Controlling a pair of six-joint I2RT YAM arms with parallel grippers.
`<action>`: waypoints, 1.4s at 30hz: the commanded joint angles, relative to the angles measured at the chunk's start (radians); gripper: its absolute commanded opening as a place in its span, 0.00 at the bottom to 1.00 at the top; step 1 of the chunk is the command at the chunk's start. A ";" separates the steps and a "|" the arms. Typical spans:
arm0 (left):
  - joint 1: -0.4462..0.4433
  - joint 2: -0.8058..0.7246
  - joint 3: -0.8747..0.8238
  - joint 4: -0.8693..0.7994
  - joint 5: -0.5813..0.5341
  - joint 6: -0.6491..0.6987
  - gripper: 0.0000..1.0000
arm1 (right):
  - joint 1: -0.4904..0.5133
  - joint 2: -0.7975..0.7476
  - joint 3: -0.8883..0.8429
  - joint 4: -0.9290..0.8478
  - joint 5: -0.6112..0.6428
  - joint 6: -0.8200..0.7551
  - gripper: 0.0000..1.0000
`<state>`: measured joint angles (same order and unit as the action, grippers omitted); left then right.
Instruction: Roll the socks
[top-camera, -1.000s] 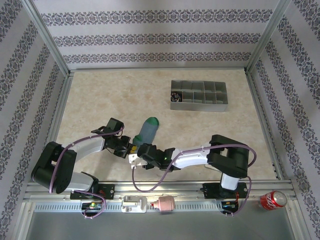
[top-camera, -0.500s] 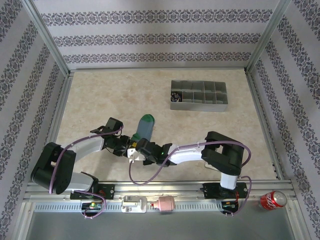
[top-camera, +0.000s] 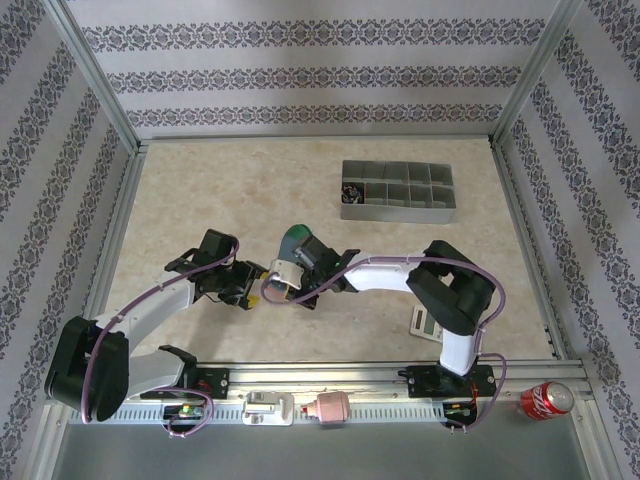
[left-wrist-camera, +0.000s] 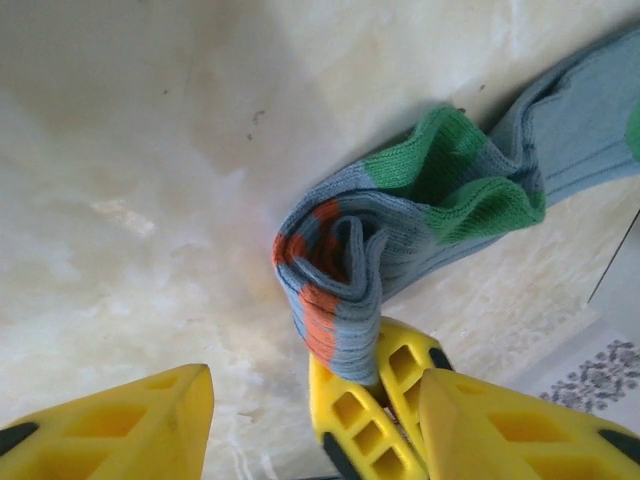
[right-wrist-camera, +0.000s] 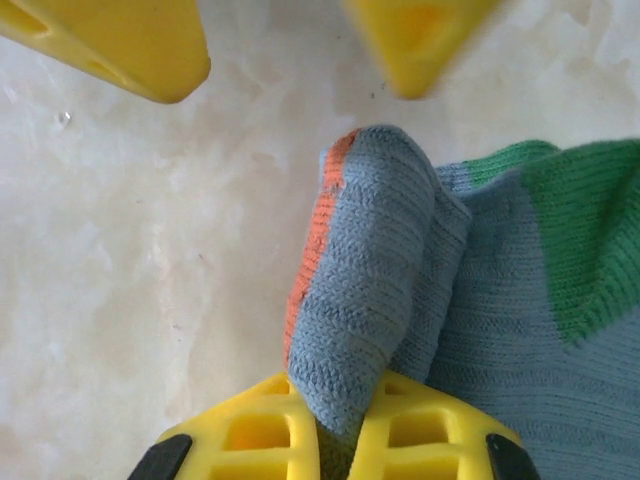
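Beige marbled tabletop (top-camera: 200, 180): task thing lay mid-table, close to both arms. Blue-teal knit sock with orange cuff and green toe (left-wrist-camera: 400, 230): cuff end curled into small loose roll, rest lay flat on table. You had right gripper (right-wrist-camera: 340, 440) clamped on cuff roll. You had left gripper (top-camera: 252, 293) half spread, empty, just beside roll. Judged: rolling barely begun, most of length left to wind.

Two arms, left arm (top-camera: 150, 300) and right arm (top-camera: 385, 272) alike, white link shells, chunky black joint housings, purple cable (top-camera: 492, 300) looped along each, black bases (top-camera: 440, 380) on aluminium rail, yellow plastic fingers (left-wrist-camera: 120, 430), lattice cut-outs, black tip pads.
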<state>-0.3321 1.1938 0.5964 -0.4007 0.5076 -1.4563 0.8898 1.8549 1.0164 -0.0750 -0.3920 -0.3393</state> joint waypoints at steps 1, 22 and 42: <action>-0.003 -0.007 -0.032 0.094 -0.014 0.080 0.52 | -0.050 0.070 -0.016 -0.165 -0.159 0.092 0.00; -0.137 0.231 -0.141 0.524 -0.078 -0.079 0.39 | -0.160 0.191 0.102 -0.284 -0.376 0.211 0.00; -0.114 0.195 -0.045 -0.032 -0.040 -0.196 0.00 | 0.237 -0.288 -0.240 0.153 0.567 -0.271 0.64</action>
<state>-0.4561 1.3506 0.5533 -0.2745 0.4831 -1.6283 1.0843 1.5196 0.7853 0.0288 -0.0341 -0.4904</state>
